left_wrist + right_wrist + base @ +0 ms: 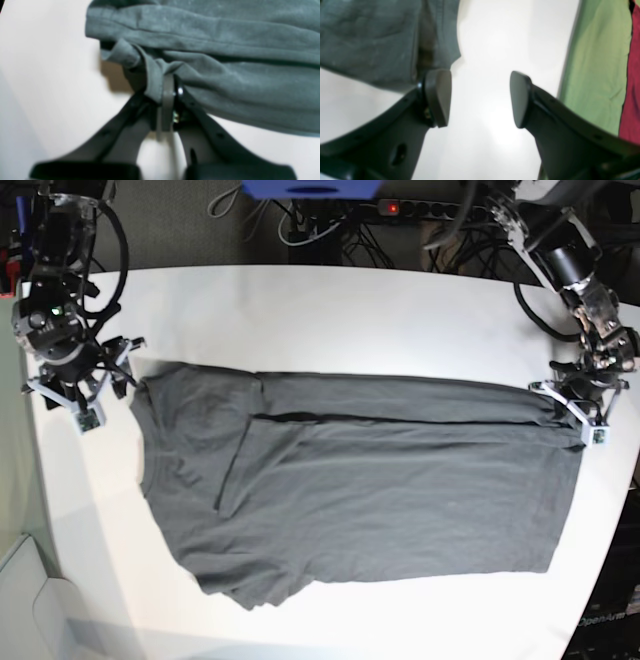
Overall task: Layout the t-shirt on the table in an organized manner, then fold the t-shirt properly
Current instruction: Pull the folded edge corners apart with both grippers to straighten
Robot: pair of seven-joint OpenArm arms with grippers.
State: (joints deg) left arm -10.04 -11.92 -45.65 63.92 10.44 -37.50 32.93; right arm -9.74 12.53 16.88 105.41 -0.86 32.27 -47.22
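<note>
In the base view we see the t-shirt (370, 480) spread over the middle of the white table (330, 310), its long axis running left to right across the frame, with the upper part folded over so that a doubled band of cloth runs along the top edge. The left hand (578, 392) sits at the right end of that band, at the upper right corner of the shirt, and from the left wrist view we find it clenched on the cloth: the two fingers (168, 100) are pressed together with a bunched fold of the t-shirt (225, 50) pinched between them, the rest of the fabric spreading away toward the top and right of that frame over the table (45, 75). The right hand (95, 385) stands at the far left of the base view, just beside the upper left corner of the shirt near the neck end. In the right wrist view we see this hand (480, 98) released, its pads wide apart with only bare table (482, 37) between them; the t-shirt (370, 37) lies at the upper left of that frame, its edge just by the left pad (437, 97), though we cannot tell whether they touch. Green cloth (595, 62) and red cloth (632, 87) show at that frame's right edge, beyond the table.
</note>
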